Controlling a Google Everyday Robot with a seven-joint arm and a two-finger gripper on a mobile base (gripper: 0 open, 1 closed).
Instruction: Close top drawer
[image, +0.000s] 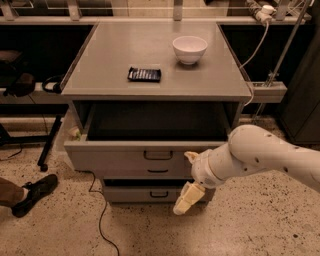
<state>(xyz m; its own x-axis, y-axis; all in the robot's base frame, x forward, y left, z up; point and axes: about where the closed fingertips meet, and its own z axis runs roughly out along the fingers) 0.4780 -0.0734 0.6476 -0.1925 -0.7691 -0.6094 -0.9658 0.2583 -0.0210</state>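
The top drawer (120, 156) is a wide grey metal drawer with a small dark loop handle (158, 155). It stands partly out of the cabinet, and its inside looks dark and empty. My gripper (189, 178) is at the right part of the drawer front, on a thick white arm coming in from the right. Its cream fingers are spread: one fingertip (191, 156) is at the drawer front, and the other hangs lower, in front of the drawers below. It holds nothing. Whether it touches the front, I cannot tell.
A white bowl (190, 49) and a dark flat packet (144, 74) lie on the cabinet top (110, 55). Two more grey drawers (150, 192) sit below. A person's shoe (32, 192) and a cable (102, 220) are on the floor at left.
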